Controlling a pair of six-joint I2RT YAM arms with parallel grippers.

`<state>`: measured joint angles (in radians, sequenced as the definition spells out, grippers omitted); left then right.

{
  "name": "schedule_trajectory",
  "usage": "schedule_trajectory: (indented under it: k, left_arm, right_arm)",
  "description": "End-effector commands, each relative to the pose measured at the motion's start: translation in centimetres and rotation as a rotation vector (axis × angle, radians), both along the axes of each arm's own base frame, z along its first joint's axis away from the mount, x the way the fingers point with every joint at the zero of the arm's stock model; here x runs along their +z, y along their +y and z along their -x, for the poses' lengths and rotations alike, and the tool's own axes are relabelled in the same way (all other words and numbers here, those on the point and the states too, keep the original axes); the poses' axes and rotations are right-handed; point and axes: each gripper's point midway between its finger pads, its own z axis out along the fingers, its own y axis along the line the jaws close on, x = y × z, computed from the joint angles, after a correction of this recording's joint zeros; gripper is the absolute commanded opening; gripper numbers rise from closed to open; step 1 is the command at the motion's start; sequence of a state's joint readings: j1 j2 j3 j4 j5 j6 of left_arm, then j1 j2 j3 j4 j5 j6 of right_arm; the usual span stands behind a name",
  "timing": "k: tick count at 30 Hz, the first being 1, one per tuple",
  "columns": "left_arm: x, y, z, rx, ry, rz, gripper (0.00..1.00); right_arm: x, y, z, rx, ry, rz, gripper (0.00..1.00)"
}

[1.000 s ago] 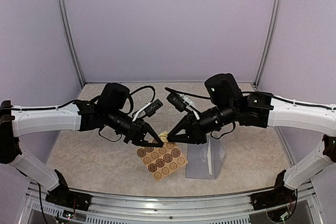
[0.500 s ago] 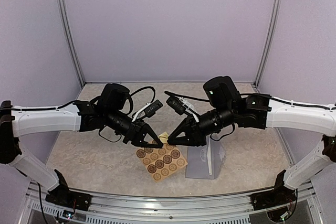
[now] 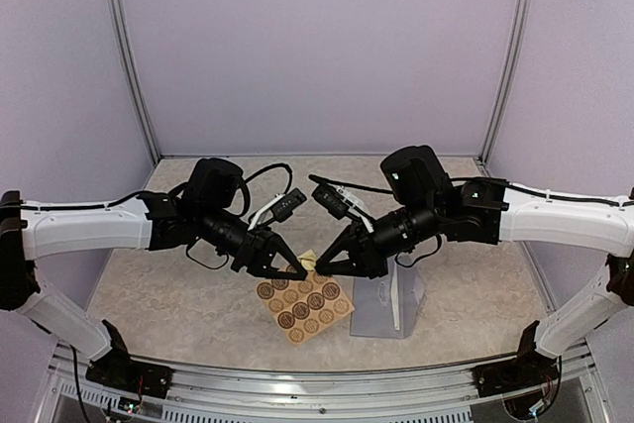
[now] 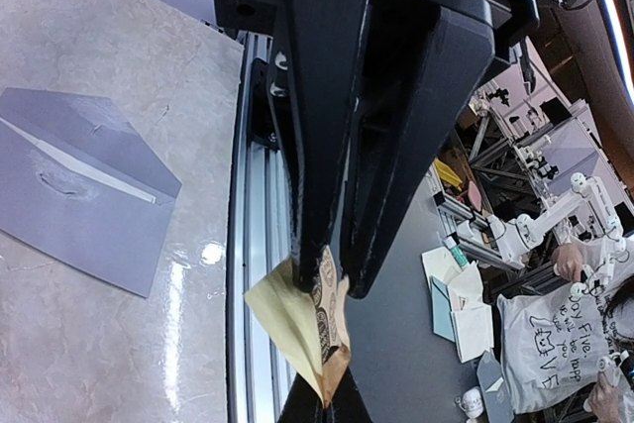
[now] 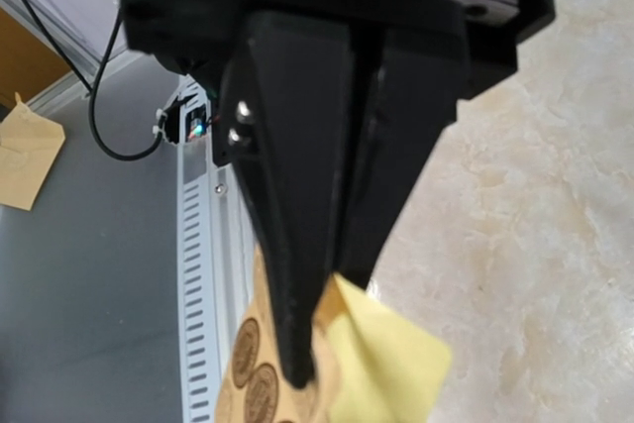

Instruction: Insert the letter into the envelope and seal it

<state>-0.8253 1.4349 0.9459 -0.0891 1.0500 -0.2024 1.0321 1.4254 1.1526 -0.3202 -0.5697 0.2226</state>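
— What is nearest over the counter (image 3: pixel 168 289)?

— The tan sticker sheet (image 3: pixel 307 309) with its rows of round brown stickers. It hangs in the air, held by its far corner. Just to its right is the envelope (image 3: pixel 381 306), grey-lavender and flat on the counter, partly under the right arm's wrist. A thin white strip shows along its flap edge.

— And the pincers?

— They meet above the sheet's upper corner, tips almost touching. The left pincer (image 3: pixel 300 270) is clenched on that corner of the sticker sheet; its wrist view shows tan paper with a brown print between the fingers. The right pincer (image 3: pixel 319 268) is pinched onto a pale yellow paper flap (image 3: pixel 309 258) at the same spot.

— Does either touch the envelope?

— No, it lies apart from both tips.

— Behind them?

— Black cables (image 3: pixel 267 173) looping over the wrists, then the lavender back wall (image 3: pixel 317 47).
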Motion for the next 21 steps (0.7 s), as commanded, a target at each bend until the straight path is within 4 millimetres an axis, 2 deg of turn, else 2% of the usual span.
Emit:
schedule_trajectory:
  k: [1, 18, 21]
  left_arm:
    - [1.0, 0.3, 0.0, 0.005, -0.026, 0.04, 0.0]
    - [0.9, 0.3, -0.6, 0.026, -0.023, 0.039, 0.0]
    - [0.8, 0.3, -0.5, 0.024, -0.019, 0.038, 0.0]
  right_arm:
    - [-0.6, 0.0, 0.9, 0.035, 0.02, 0.006, 0.1]
    - [-1.6, 0.1, 1.5, 0.067, 0.047, 0.025, 0.07]
    - [-1.6, 0.1, 1.3, 0.056, 0.037, 0.027, 0.09]
